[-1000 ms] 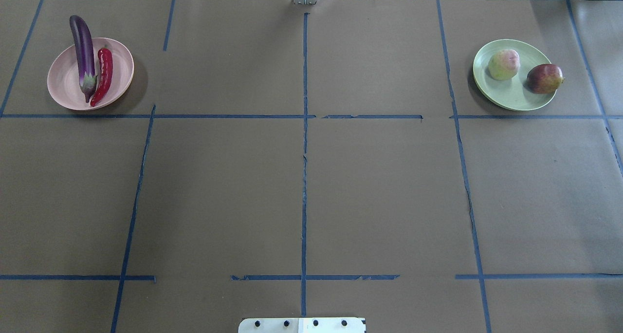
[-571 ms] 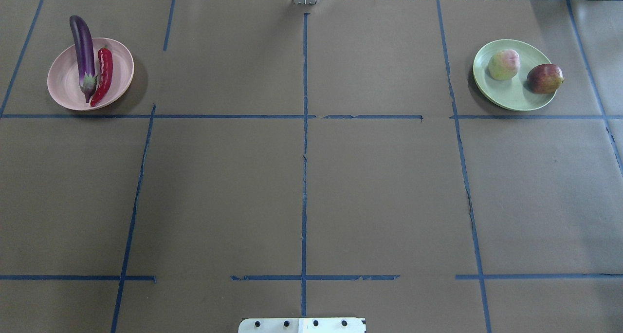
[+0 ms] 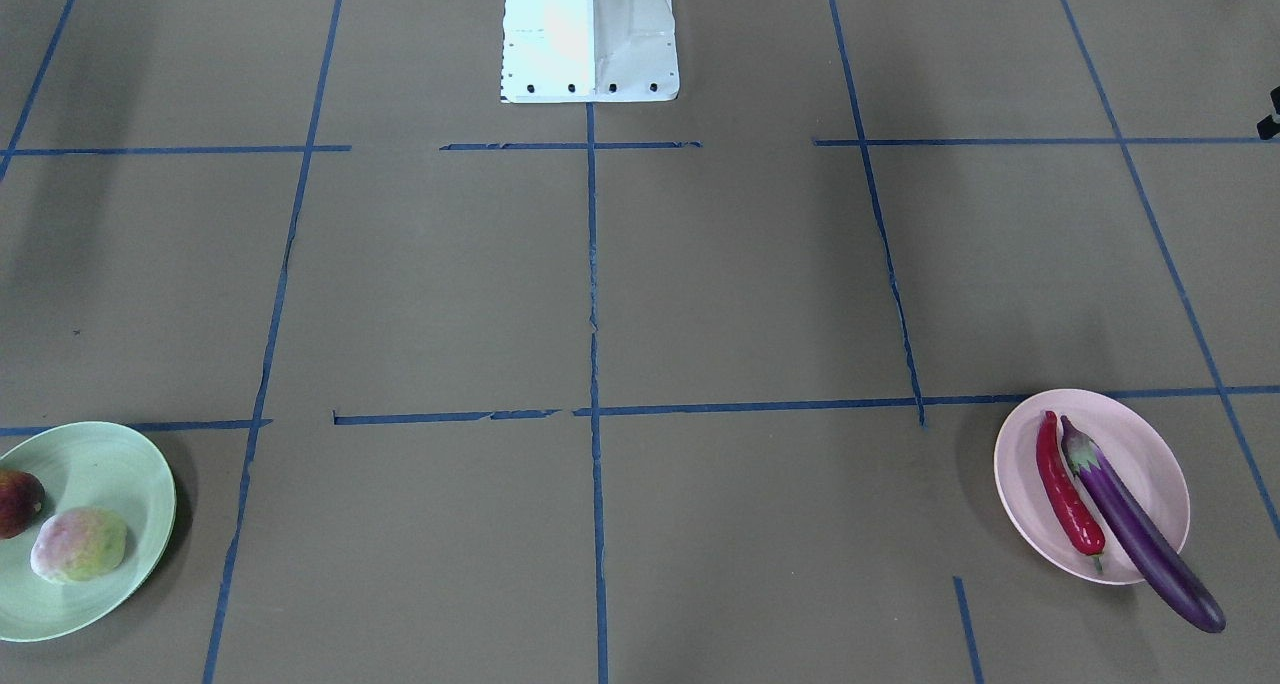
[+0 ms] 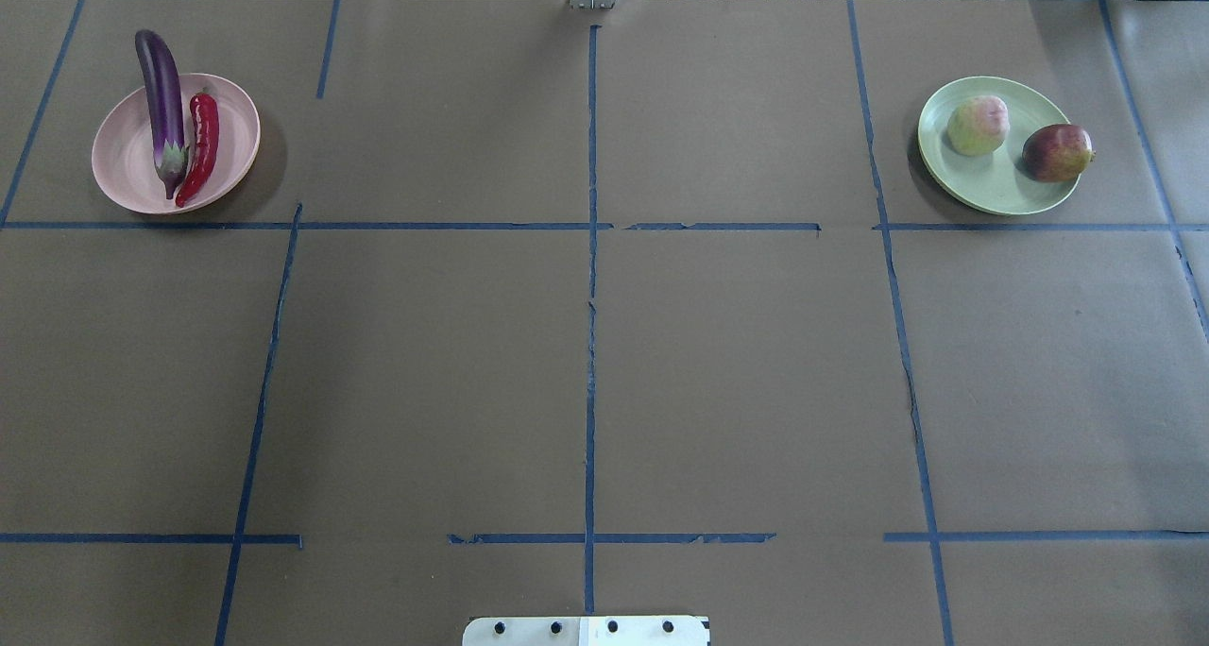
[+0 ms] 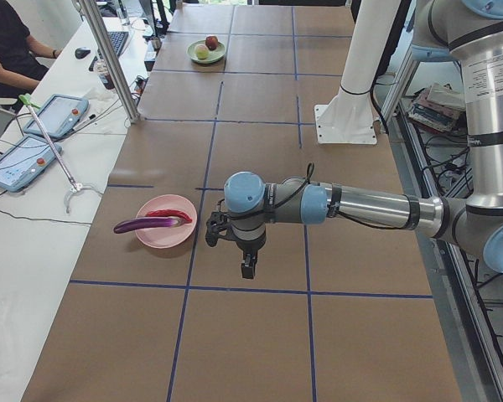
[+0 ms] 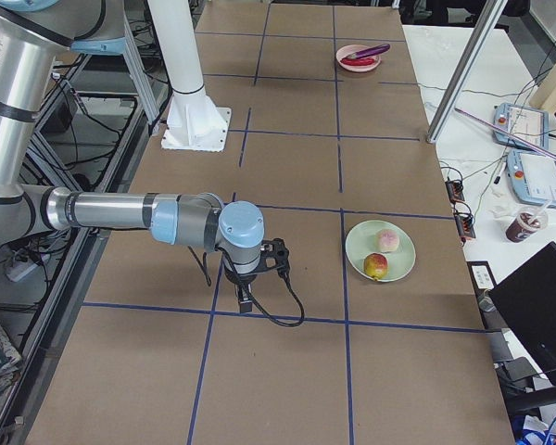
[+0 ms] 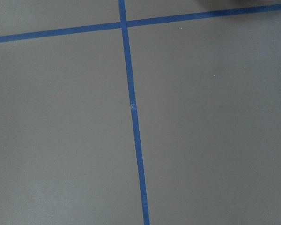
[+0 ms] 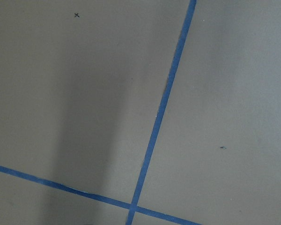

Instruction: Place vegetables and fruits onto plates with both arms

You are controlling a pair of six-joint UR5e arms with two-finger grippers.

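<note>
The pale pink plate (image 4: 132,174) sits at the far left and holds the purple eggplant (image 4: 162,98) and the red chili (image 4: 201,145). The eggplant's end sticks out over the rim. The mint green plate (image 4: 996,183) at the far right holds the pale green-pink fruit (image 4: 978,125) and the reddish pomegranate-like fruit (image 4: 1056,152). My left gripper (image 5: 247,268) hangs above the mat to the right of the pink plate (image 5: 163,236). My right gripper (image 6: 246,303) hangs left of the mint plate (image 6: 398,264). I cannot tell whether either is open or shut.
The white base block (image 3: 590,34) stands at the robot's edge of the table. Blue tape lines (image 4: 591,344) divide the brown mat. A metal pole (image 5: 109,59) and a side table with tablets (image 5: 25,159) stand beyond the far edge, where a person sits.
</note>
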